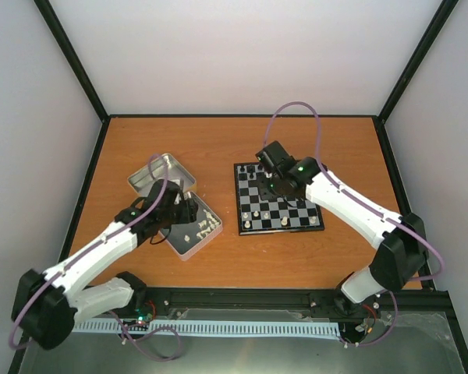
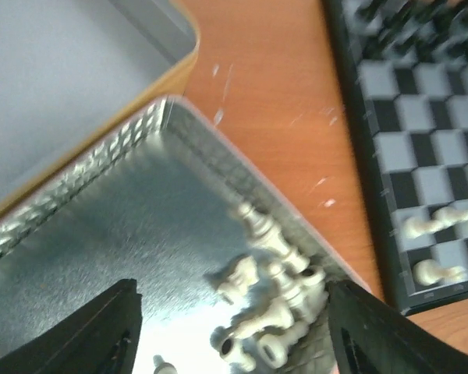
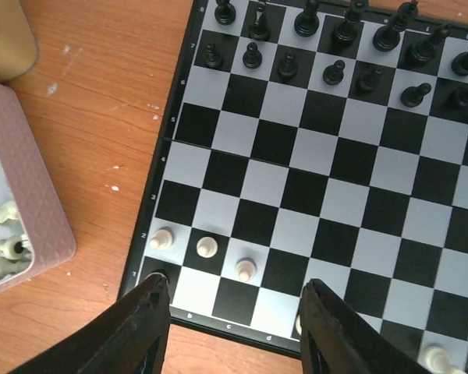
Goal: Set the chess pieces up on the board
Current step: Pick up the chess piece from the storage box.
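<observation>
Left gripper fingers spread, empty, over the silver tin holding loose white chess pieces. Right gripper also parted (nothing held) above the chessboard near edge, by three white pawns.

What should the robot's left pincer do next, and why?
Probably lower the left pincer onto one of the white pieces heaped in the tin and close on it. It hangs open and empty right over them. The board shows only a few white pawns in place, so many more seem needed.
</observation>
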